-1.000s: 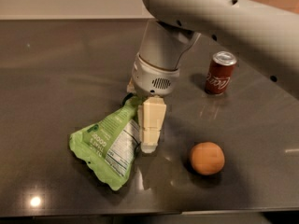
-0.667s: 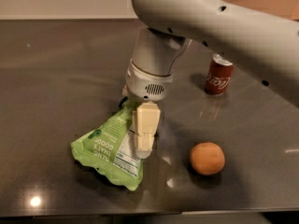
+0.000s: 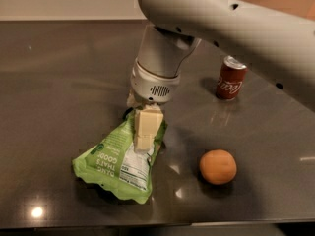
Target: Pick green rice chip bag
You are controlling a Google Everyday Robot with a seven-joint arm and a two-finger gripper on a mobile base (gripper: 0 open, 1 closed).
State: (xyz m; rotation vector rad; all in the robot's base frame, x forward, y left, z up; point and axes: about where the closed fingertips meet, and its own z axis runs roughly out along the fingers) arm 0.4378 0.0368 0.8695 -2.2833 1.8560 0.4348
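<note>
Matt plastic pincer [image 3: 141,132] closes on the crinkled, glossy bag [image 3: 110,167] on polished tabletop [image 3: 59,82].

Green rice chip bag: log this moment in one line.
gripper: closing on green rice chip bag top | bag bottom: on table | red can, orange: apart

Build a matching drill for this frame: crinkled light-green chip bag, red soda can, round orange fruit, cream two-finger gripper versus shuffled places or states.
1 green rice chip bag
2 red soda can
3 orange fruit
4 gripper

A upright, back right
B loose, front right
C centre, closing on a corner
D front left, its top between two fingers

Pairs: 1-D, 2-A, 3-B, 4-C
</note>
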